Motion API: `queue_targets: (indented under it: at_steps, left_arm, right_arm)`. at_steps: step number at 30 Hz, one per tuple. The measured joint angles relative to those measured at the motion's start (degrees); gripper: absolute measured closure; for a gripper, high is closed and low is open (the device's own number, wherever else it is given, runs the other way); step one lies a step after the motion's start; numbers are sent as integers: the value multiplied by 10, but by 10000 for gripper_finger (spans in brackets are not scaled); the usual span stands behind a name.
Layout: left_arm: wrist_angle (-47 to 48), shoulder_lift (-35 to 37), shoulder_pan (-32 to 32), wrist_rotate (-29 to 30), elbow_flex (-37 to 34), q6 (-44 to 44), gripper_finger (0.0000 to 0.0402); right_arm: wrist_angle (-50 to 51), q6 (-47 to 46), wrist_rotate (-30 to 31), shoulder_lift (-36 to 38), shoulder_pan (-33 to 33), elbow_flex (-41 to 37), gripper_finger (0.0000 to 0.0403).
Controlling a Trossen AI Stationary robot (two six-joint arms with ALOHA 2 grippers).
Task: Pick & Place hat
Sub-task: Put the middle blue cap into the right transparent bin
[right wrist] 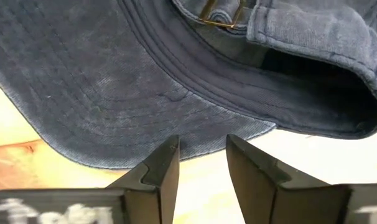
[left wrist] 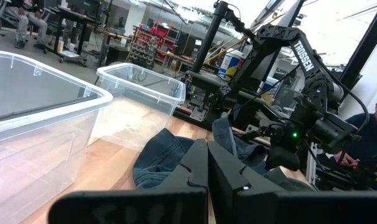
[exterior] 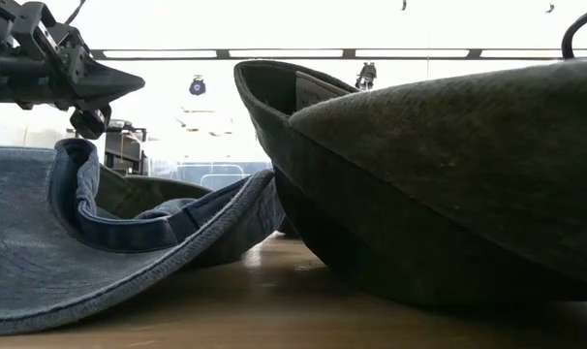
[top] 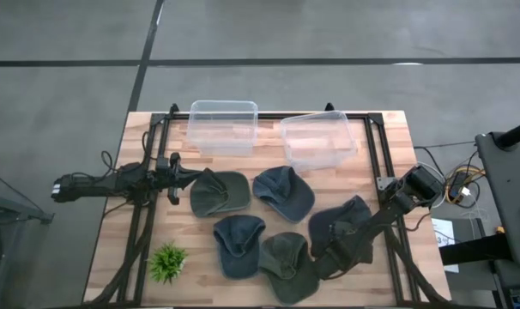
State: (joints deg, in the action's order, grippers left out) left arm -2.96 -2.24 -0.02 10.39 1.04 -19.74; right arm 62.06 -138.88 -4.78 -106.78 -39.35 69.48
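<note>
Brim pickup is what the R arm seems to be working on. The right gripper [right wrist: 202,148] is hanging low over the front-right of the table [top: 389,129] with its jaws standing apart and nothing clamped between them. The blue denim hat [right wrist: 114,81] is lying flat on the wood w/ its brim edge just ahead of the gap. Its buckle strap [right wrist: 216,20] and folded crown are sitting farther back.

To do it well, I'd say:
- Go for the brim, not the crown. The stiff stitched edge is looking like the best bite, whereas the soft cloth is likely to bunch.
- Get one finger under the edge. The brim is lying close to the table, so tilt a bit and slide in rather than pressing straight down.
- Bite deep enough past the rim stitching, else it's prob. slipping out on the lift.
- Lift straight up first. Other hats are crowding close by and may drag along.

Likely drop spot is one of the clear bins [top: 223,126] at the far edge, well apart from here.

The left gripper [top: 176,178] is waiting on the table's left side, fingers pressed together, holding nothing.
</note>
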Motion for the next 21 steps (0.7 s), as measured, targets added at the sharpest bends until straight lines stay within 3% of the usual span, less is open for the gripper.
queue_targets:
  at_steps: [7,15,21]
  left_arm:
    - [0,0,0,0,0,0,401]
    - [0,0,0,0,0,0,401]
    - [0,0,0,0,0,-15,401]
  right_arm:
    - [27,60,29,6,0,21,285]
    - [125,346,49,7,0,96,279]
    - [130,442,44,7,1,109,279]
